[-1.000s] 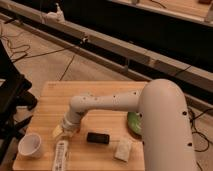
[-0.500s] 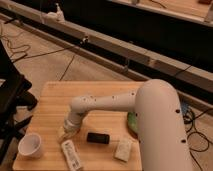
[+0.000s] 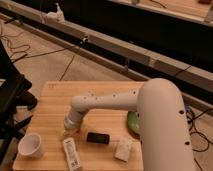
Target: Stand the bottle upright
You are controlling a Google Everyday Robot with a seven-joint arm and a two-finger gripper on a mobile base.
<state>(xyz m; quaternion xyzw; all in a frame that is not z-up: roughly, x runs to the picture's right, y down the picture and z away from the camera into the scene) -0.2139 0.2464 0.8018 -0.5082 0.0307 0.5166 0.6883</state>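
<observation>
Gripper [image 3: 68, 132] — right of cup [image 3: 31, 145], low over table [image 3: 50, 100]; whether it is apart or together cannot be told. Bottle [image 3: 71, 154] — lying flat right of cup, just nearer table's front edge than gripper; long axis runs away from gripper, slanting slightly right.

One each: bottle [image 3: 71, 154], cup [image 3: 31, 145], black block [image 3: 98, 137], packet [image 3: 123, 149], green dish [image 3: 132, 122]; the jaws are at the bottle's end.

Gripper [image 3: 68, 131] on the bottle [image 3: 71, 151] — its lower end cut off at the bottom edge; rightward, the arm [image 3: 161, 125] half-hides a green dish [image 3: 131, 123].
</observation>
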